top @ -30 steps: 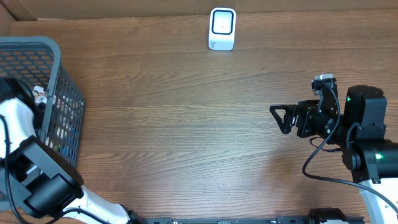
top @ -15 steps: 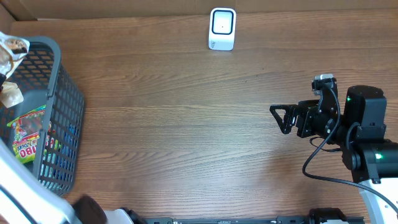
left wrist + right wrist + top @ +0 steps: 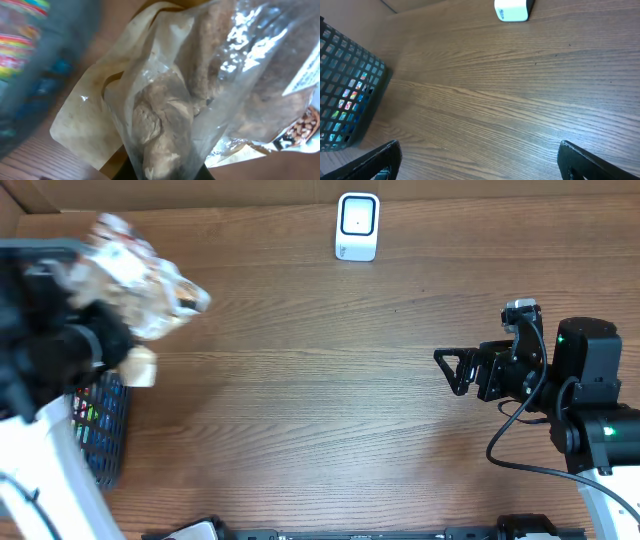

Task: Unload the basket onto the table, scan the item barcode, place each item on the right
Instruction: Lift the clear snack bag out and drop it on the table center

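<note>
The item is a crinkled clear bag (image 3: 135,272) of pale brown lumps with a printed label, held up above the table's left side. My left gripper (image 3: 108,330) is shut on its lower end. In the left wrist view the bag (image 3: 200,85) fills the frame, and the dark jaws of the left gripper (image 3: 162,173) pinch it at the bottom edge. The white scanner (image 3: 357,225) stands at the back centre of the table and also shows in the right wrist view as a white block (image 3: 511,9). My right gripper (image 3: 450,370) hovers open over the right side, holding nothing (image 3: 480,160).
A dark plastic basket (image 3: 103,430) with colourful packets stands at the left edge, partly hidden by my left arm. The right wrist view shows the basket (image 3: 345,95) too. Bare wood lies between the basket and the scanner.
The left arm has come up out of the basket with the bag and swung right, over the table's left side. The right arm has not moved.
</note>
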